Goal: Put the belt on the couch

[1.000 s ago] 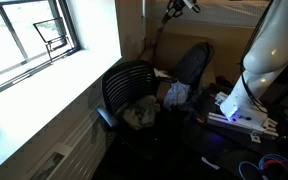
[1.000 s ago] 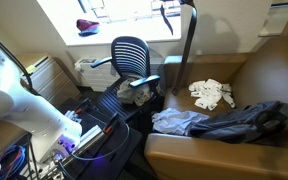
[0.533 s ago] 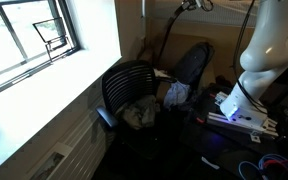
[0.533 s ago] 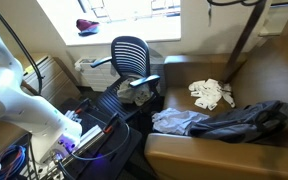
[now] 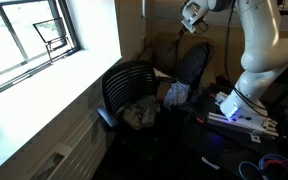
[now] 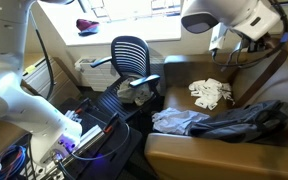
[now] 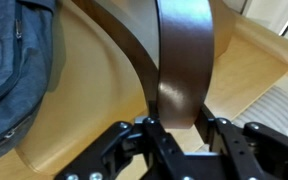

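Note:
My gripper [image 7: 178, 126] is shut on a wide brown leather belt [image 7: 180, 55], which runs up and away from the jaws in the wrist view. In an exterior view the gripper [image 6: 227, 42] hangs above the back of the tan couch [image 6: 184, 72], and the belt [image 6: 270, 76] trails down slantwise to its left. The couch seat [image 7: 84, 110] lies below the belt in the wrist view. In an exterior view the gripper [image 5: 191, 16] is high up near the wall.
On the couch lie a white crumpled cloth [image 6: 212, 93] and a dark blue-grey backpack [image 6: 229, 120], the latter also in the wrist view [image 7: 14, 60]. A black office chair [image 6: 132, 55] holding clothes stands by the window. The robot base and cables [image 6: 74, 135] are nearby.
The arm has swung down into both exterior views, carrying the belt to the right over the couch back. The belt stays held.

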Controlling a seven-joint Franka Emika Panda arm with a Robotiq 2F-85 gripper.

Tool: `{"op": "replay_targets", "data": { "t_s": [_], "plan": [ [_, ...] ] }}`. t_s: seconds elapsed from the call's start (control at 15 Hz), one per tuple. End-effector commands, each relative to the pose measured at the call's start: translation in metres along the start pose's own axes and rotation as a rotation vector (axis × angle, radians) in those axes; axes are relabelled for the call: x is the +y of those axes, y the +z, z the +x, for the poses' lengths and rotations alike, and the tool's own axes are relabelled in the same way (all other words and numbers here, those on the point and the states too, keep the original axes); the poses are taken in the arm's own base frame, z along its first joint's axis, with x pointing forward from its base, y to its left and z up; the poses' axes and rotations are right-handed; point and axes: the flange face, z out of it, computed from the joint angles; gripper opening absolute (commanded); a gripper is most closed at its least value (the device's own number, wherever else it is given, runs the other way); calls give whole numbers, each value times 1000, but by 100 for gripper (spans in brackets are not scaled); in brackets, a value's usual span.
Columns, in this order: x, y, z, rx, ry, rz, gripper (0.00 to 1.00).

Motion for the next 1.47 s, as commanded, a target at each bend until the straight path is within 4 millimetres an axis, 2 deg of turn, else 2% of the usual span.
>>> {"op": "replay_targets", "data": {
  "t_s": [0.0,0.07,0.2,0.47,0.6,0.67,0.73,0.87,1.07,1.13,1.2,1.4],
  "plan": [
    [14,3,-18,66,-84,-152,15],
    [9,2,-28,-28,-99,-183,15],
    [-6,-10,-51,-91,-110,-281,15],
    [-38,-43,-135,-284,-223,-387,15],
    [-47,-54,-161,-348,-267,-476,15],
    [-49,-60,-168,-353,-275,-548,15],
    [-57,-40,-162,-313,-270,-467,40],
    [-60,-51,-174,-338,-278,-519,40],
    [-55,-53,-169,-338,-273,-533,40],
    [-53,-52,-169,-338,-272,-535,65],
    [-49,-48,-173,-399,-267,-567,66],
    [-23,-28,-194,-456,-301,-647,85]
  ]
}}
